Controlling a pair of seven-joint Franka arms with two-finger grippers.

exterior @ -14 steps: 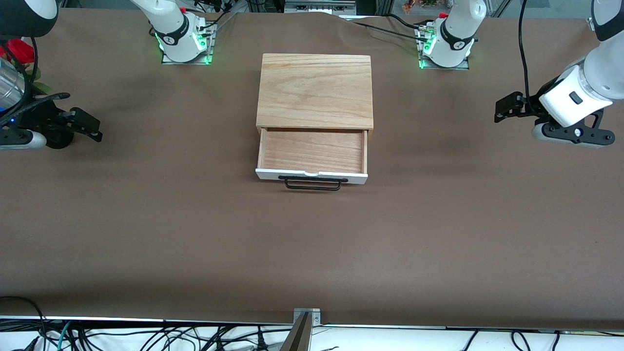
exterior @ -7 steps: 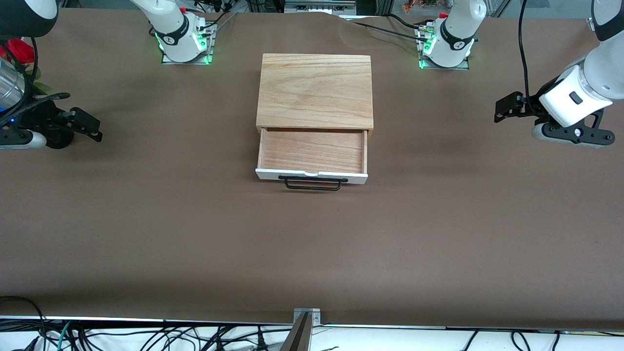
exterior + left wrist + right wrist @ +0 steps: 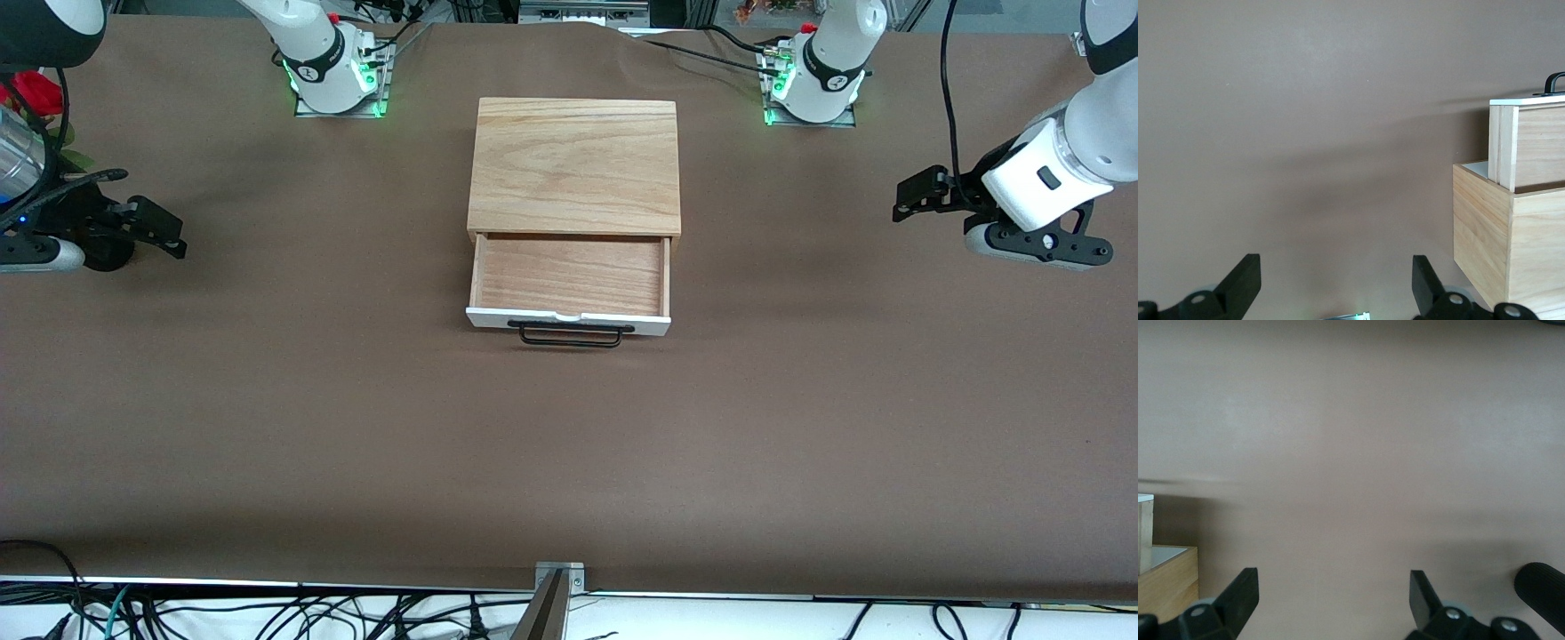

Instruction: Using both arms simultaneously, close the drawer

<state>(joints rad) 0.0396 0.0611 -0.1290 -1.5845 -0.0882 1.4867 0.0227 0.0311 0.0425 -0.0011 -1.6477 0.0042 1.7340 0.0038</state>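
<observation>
Drawer (image 3: 569,277) pulled out, table (image 3: 569,444) bare w/ room.

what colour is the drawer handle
Black, a thin wire handle on the drawer's white front; clearest in the front view.

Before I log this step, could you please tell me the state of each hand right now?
Left hand: open, holding nothing, over bare table toward the left arm's end.
Right hand: open, holding nothing, over bare table toward the right arm's end.
</observation>
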